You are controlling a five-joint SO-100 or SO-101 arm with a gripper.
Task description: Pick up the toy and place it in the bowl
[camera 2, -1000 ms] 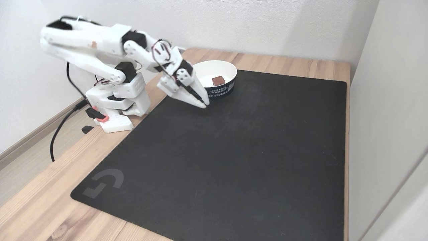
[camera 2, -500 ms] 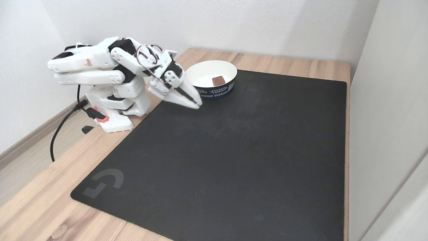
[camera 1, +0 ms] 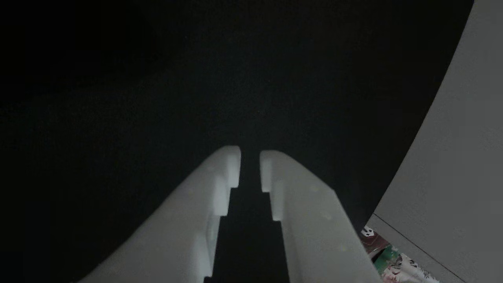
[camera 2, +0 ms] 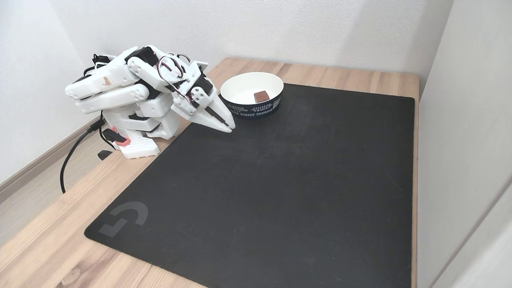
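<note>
Fixed view first: the toy (camera 2: 261,96) sits inside the bowl (camera 2: 240,83) near the top middle of the frame. My gripper (camera 2: 229,128) hangs just left of the bowl, low over the black mat (camera 2: 280,180), holding nothing. Other view: my two white fingers (camera 1: 220,184) rise from the bottom centre with only a narrow slit between them, dark mat behind.

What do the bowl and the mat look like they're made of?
Bowl: likely paper or thin card, with a matte white inside, thin rim and printed dark band outside. Mat: probably cloth-topped rubber; flat, matte black, thin edge, grey logo at one corner.
</note>
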